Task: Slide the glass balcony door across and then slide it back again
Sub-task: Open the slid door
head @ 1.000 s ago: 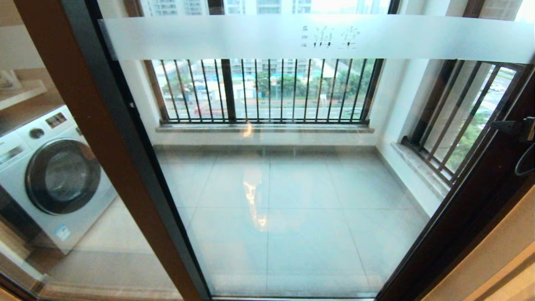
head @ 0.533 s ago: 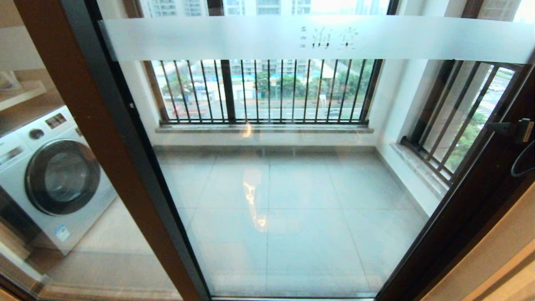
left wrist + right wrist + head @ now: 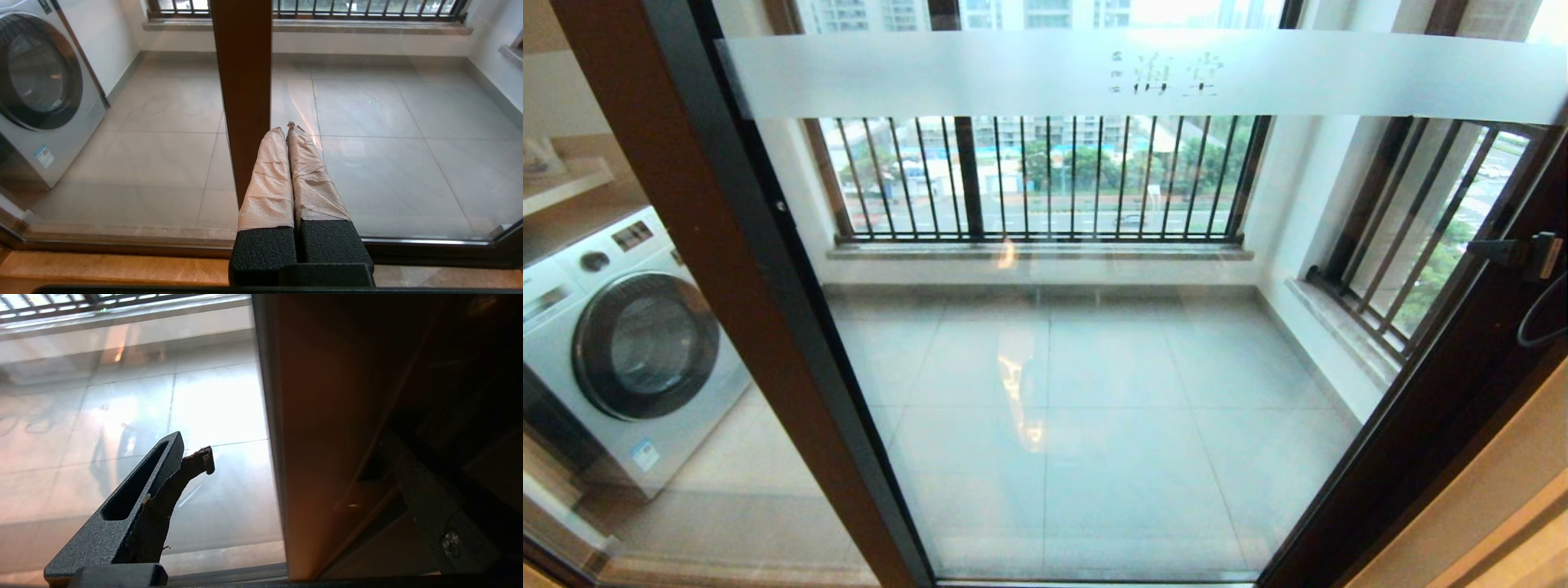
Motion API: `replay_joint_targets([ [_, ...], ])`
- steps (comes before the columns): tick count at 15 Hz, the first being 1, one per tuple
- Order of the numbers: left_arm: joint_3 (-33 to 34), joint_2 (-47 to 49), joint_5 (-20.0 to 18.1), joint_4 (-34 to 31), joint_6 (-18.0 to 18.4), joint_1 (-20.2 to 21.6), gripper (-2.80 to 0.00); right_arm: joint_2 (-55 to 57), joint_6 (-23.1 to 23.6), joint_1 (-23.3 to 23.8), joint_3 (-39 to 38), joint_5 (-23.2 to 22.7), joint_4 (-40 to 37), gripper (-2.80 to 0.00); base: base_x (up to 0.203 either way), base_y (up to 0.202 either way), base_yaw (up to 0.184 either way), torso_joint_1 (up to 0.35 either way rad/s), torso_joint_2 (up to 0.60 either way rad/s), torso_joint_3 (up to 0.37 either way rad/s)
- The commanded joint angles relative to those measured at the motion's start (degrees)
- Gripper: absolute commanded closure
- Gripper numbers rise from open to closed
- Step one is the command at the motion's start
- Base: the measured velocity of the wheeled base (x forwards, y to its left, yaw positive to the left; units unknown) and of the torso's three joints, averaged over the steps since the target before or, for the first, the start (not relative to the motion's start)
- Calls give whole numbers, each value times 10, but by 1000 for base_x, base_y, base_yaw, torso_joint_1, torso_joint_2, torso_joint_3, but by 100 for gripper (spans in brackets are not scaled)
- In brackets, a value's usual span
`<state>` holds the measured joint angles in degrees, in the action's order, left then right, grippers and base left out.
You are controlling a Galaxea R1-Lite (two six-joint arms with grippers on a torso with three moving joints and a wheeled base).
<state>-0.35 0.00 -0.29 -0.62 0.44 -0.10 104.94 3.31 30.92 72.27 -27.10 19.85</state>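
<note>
While the glass balcony door [image 3: 1094, 343] fills the opening ahead of us, its right stile beside our right gripper [image 3: 282, 457], we should press squarely on that brown frame and push steadily leftward. Those jaws stand spread, one finger on each side of the stile. Our left gripper [image 3: 288, 127], jaws pressed together, idles low near the left frame.

Pale grey tiled balcony floor [image 3: 1094, 392] with daylight glare. White front-load washing machine [image 3: 621, 343] at left under wooden shelf [image 3: 564, 184]. Black-barred railings [image 3: 1045, 175] over stone sill [image 3: 1037, 251], more bars at right [image 3: 1421, 237]. White walls; street, trees, buildings outside.
</note>
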Motion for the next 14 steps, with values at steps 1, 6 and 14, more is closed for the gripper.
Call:
replay_joint_targets([
  [1, 0, -1, 0, 0, 0, 0, 0, 3, -1, 0, -2, -4, 1, -280, 0, 0, 0, 0, 0, 0],
  [6, 0, 0, 0, 0, 0, 0, 0, 8, -5, 2, -8, -13, 4, -280, 0, 0, 0, 0, 0, 0],
  [14, 0, 0, 0, 0, 0, 0, 0, -28, -4, 22, -27, -11, 26, -280, 0, 0, 0, 0, 0, 0],
])
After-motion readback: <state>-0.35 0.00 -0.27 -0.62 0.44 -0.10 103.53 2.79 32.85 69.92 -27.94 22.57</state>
